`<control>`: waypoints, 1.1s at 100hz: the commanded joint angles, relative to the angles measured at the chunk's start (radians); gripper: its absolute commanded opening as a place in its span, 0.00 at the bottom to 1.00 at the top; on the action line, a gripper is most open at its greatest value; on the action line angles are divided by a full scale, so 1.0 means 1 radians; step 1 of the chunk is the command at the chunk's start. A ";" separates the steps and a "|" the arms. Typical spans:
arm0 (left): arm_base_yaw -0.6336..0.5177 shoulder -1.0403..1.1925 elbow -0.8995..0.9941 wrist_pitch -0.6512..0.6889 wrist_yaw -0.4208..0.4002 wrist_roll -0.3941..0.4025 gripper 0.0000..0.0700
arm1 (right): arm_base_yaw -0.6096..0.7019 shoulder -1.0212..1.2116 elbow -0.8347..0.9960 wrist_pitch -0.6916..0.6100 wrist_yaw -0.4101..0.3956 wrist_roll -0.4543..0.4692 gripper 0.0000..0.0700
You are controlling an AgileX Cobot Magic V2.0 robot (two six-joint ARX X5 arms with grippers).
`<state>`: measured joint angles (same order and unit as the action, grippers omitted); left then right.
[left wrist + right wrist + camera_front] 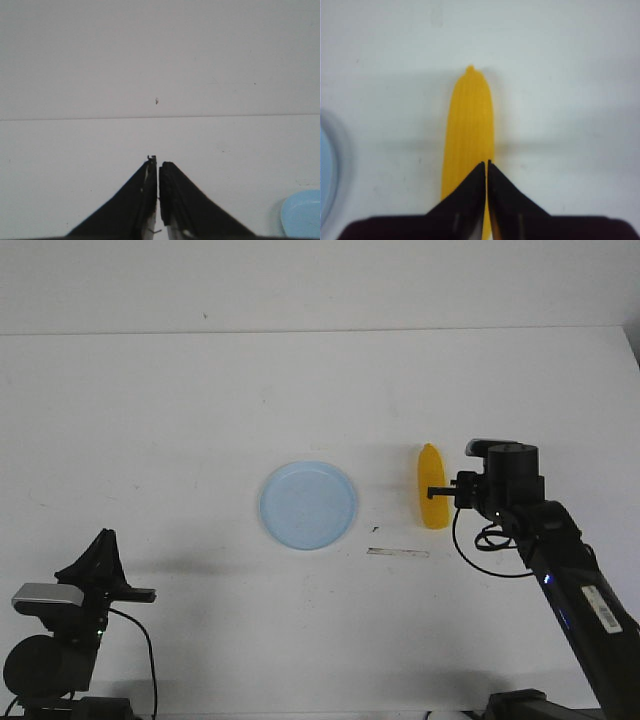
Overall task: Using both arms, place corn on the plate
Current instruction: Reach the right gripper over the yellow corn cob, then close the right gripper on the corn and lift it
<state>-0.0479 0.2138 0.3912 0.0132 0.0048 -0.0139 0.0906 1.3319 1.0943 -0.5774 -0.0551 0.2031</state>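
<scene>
Ribbed yellow corn, smooth plate

The white table carries the pale blue plate, with the yellow corn near its right.

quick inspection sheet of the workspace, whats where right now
surface: white table, a few small dark specks
corn: lying right of the plate, not on it, pointed end away from the robot
plate: pale blue, mid-table, nothing on it
clutter: thin pale strip in front of the corn
left gripper: shut, empty, parked near the front-left edge
right gripper: fingers together over the corn; a grasp cannot be confirmed
cables: black loops by the right arm, another by the left
surroundings: plain white wall
</scene>
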 commanded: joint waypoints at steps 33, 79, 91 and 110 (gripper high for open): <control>0.003 -0.001 0.009 0.011 0.002 -0.002 0.00 | 0.050 0.353 0.348 -0.270 0.030 0.051 0.76; 0.003 -0.001 0.009 0.011 0.002 -0.002 0.00 | 0.073 0.495 0.385 -0.264 0.031 0.049 0.93; 0.003 -0.001 0.009 0.011 0.002 -0.002 0.00 | 0.073 0.519 0.385 -0.262 0.031 0.035 0.93; 0.003 -0.001 0.009 0.011 0.002 -0.002 0.00 | 0.072 0.553 0.383 -0.261 0.031 0.035 0.87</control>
<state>-0.0479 0.2138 0.3912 0.0132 0.0051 -0.0139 0.1581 1.8565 1.4616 -0.8448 -0.0257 0.2428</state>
